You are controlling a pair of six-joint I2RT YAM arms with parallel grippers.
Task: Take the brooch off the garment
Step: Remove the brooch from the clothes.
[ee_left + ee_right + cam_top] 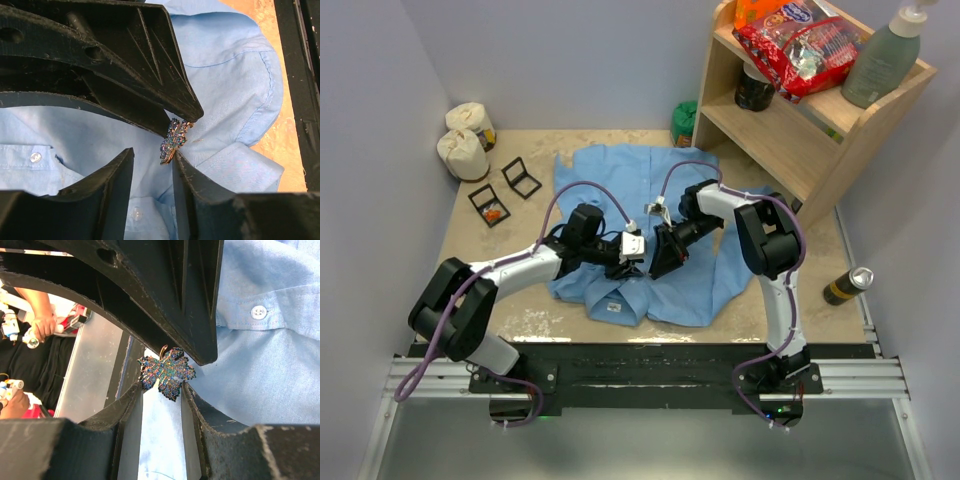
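Pale lavender walls on the left, far and right sides, tan desk with a worn, white-mottled top, light wooden two-tier shelf unit standing at the far right corner, even diffuse lighting, soft short shadows

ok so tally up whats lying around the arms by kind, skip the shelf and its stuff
light-blue shirt: 1
brooch: 1
small black boxes: 2
cream sacks: 2
green tub: 1
dark bottle: 1
total: 8
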